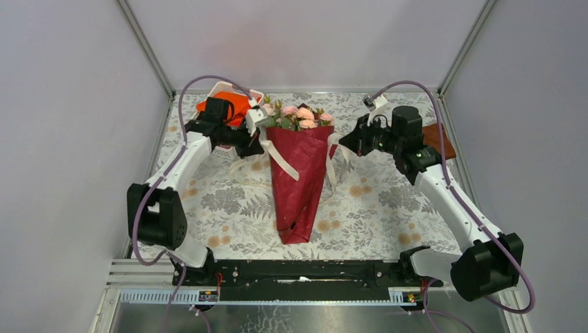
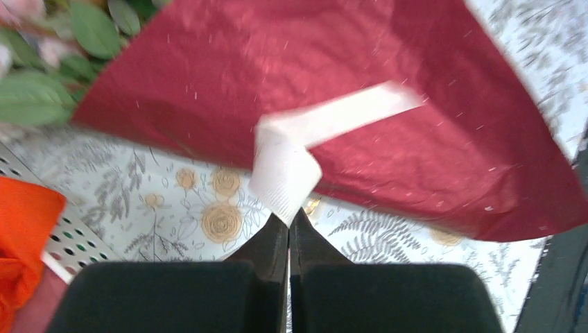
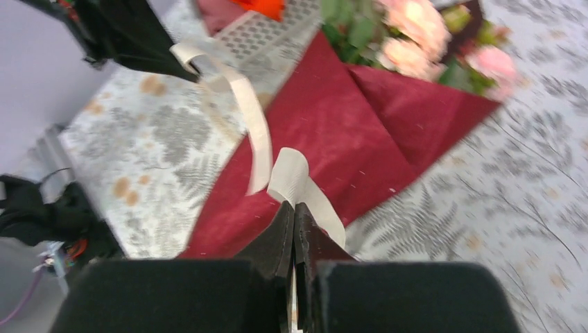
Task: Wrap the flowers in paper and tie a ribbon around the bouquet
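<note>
The bouquet lies on the table with its dark red paper cone pointing toward the arm bases and the pink flowers at the far end. A cream ribbon runs under the cone. My left gripper is at the cone's left edge, shut on one ribbon end just off the paper. My right gripper is at the cone's right edge, shut on the other ribbon end, with the paper and flowers beyond it.
A folded orange cloth lies on a white perforated tray behind the left gripper. A brown cloth lies at the far right by the wall. Grey walls close in on three sides of the floral tablecloth.
</note>
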Controlling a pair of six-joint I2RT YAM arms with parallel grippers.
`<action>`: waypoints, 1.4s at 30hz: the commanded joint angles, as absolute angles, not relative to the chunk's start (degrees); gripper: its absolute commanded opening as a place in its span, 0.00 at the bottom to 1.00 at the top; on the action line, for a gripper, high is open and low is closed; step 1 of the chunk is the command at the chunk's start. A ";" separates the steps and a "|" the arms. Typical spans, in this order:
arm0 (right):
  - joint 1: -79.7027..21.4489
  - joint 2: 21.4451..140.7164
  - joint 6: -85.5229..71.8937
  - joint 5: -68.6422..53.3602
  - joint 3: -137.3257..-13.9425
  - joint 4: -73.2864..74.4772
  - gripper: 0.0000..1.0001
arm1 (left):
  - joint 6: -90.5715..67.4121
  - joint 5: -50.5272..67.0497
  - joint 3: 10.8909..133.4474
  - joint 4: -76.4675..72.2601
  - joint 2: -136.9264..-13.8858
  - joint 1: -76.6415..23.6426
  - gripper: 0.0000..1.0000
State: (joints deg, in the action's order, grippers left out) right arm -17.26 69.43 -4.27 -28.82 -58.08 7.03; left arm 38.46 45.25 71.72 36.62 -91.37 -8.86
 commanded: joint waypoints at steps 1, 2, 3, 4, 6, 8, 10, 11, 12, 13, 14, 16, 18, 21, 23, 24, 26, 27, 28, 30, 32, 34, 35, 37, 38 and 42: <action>-17.40 68.74 -10.36 -45.48 -63.37 1.37 0.00 | 34.25 54.31 76.12 41.09 -85.10 -9.12 0.00; -17.47 69.93 -13.13 -47.49 -64.04 -1.15 0.00 | 33.66 56.38 76.72 41.63 -83.94 -9.14 0.00; -17.64 71.29 -15.81 -49.07 -64.85 -3.03 0.00 | 33.61 58.27 77.46 42.52 -83.00 -9.18 0.00; -17.93 72.68 -19.12 -49.88 -65.47 -5.10 0.00 | 33.74 60.16 78.73 44.27 -82.74 -9.22 0.00; -19.20 75.96 -27.34 -48.43 -65.69 -11.17 0.00 | 34.12 63.21 81.78 48.29 -83.18 -9.23 0.00; -21.04 80.69 -35.41 -44.54 -66.13 -17.66 0.00 | 33.27 65.10 83.92 50.16 -83.57 -9.42 0.00; -23.06 86.49 -39.06 -41.83 -69.26 -19.01 0.00 | 32.31 65.31 86.03 51.54 -83.31 -10.95 0.00; -23.84 89.35 -40.39 -39.69 -71.43 -18.49 0.00 | 32.42 65.48 86.99 52.56 -83.09 -12.04 0.00; -24.69 92.40 -41.71 -37.74 -73.41 -18.76 0.00 | 32.56 65.73 87.85 54.01 -83.07 -13.58 0.00; -25.45 95.21 -43.02 -36.28 -75.88 -19.37 0.00 | 32.68 66.15 88.78 55.26 -83.26 -15.12 0.00; -26.15 98.35 -44.66 -35.27 -77.71 -19.63 0.00 | 32.54 66.38 89.61 56.18 -83.39 -16.62 0.00; -27.56 104.51 -46.58 -34.53 -81.83 -18.66 0.00 | 31.68 65.86 90.73 56.45 -83.60 -19.93 0.00; -29.09 110.12 -47.18 -34.32 -85.45 -17.10 0.00 | 30.65 64.15 92.36 56.24 -84.25 -23.69 0.00; -31.50 118.05 -44.95 -35.05 -91.61 -12.42 0.13 | 26.70 62.70 95.54 53.81 -86.25 -28.50 0.00; -32.69 122.08 -39.87 -35.84 -97.38 -4.39 0.29 | 23.12 63.29 98.15 51.80 -88.12 -30.06 0.00; -32.98 123.38 -36.98 -36.12 -100.05 0.24 0.37 | 20.96 63.62 98.97 50.01 -88.83 -30.29 0.00; -32.94 123.97 -30.63 -36.23 -103.58 8.77 0.51 | 17.26 62.23 99.76 45.56 -90.01 -30.26 0.00; -32.89 123.25 -26.88 -35.42 -104.60 12.05 0.56 | 16.24 59.99 99.94 44.29 -90.42 -30.19 0.00; -32.86 121.86 -23.31 -34.51 -105.08 14.60 0.63 | 15.47 58.67 99.89 43.34 -90.88 -30.00 0.00; -32.60 118.50 -17.21 -33.26 -105.37 18.02 0.74 | 13.07 58.60 98.71 40.56 -91.31 -28.90 0.00; -31.90 114.75 -13.20 -32.04 -104.72 19.50 0.79 | 9.53 59.56 97.27 37.34 -91.56 -27.38 0.00; -30.32 111.38 -11.10 -31.22 -103.16 19.54 0.87 | 7.84 59.80 96.64 35.64 -91.83 -25.90 0.00; -29.40 109.86 -10.62 -30.79 -102.23 19.32 0.93 | 7.65 59.44 96.49 35.27 -91.91 -25.61 0.00; -27.96 107.29 -9.20 -29.56 -100.57 19.11 0.96 | 7.79 58.71 95.92 34.61 -91.78 -24.79 0.00; -27.61 106.29 -8.07 -28.04 -100.10 19.81 0.97 | 7.81 58.35 95.56 34.18 -91.80 -24.57 0.00; -27.21 104.07 -3.19 -21.59 -100.39 24.27 0.97 | 7.29 56.60 94.32 32.20 -92.09 -23.69 0.00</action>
State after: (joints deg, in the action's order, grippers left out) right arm -27.55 107.68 -10.48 -28.21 -100.62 19.64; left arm 9.72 58.57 95.55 37.54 -91.77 -24.32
